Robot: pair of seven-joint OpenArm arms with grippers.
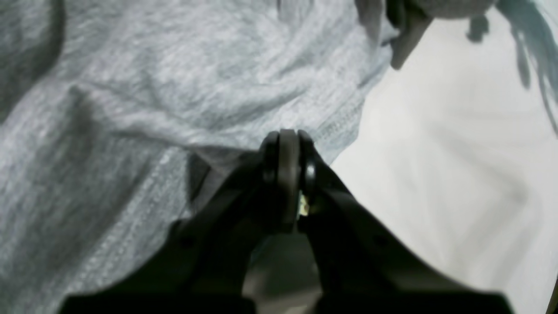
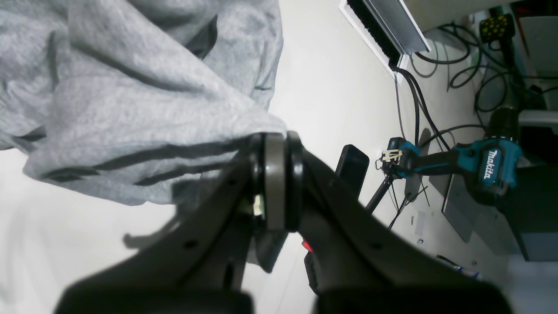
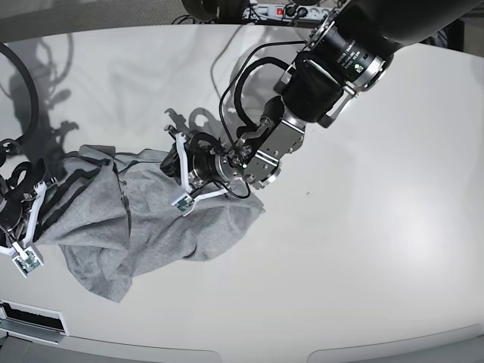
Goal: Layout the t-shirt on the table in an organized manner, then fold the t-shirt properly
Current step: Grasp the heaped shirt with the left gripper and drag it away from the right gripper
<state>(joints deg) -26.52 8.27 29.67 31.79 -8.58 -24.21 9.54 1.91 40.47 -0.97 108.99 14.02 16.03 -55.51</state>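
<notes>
The heather-grey t-shirt (image 3: 151,227) lies crumpled at the left of the white table (image 3: 363,227), bunched up between both grippers. My left gripper (image 3: 172,156) reaches in from the upper right and is shut on a fold of the shirt's upper edge. In the left wrist view, the left gripper (image 1: 285,141) pinches the cloth near a stitched hem, and the t-shirt (image 1: 152,109) fills the left over the table (image 1: 457,152). My right gripper (image 3: 54,183) is shut on the shirt's left end. Seen from the right wrist, that gripper (image 2: 277,146) clamps a taut corner of the t-shirt (image 2: 130,100) above the table (image 2: 52,244).
The table's front edge (image 3: 227,349) runs close below the shirt. A power strip (image 3: 287,9) and cables lie at the far edge. In the right wrist view, a teal cordless drill (image 2: 484,165), a dark phone-like object (image 2: 353,168) and cables (image 2: 462,65) sit beyond the table.
</notes>
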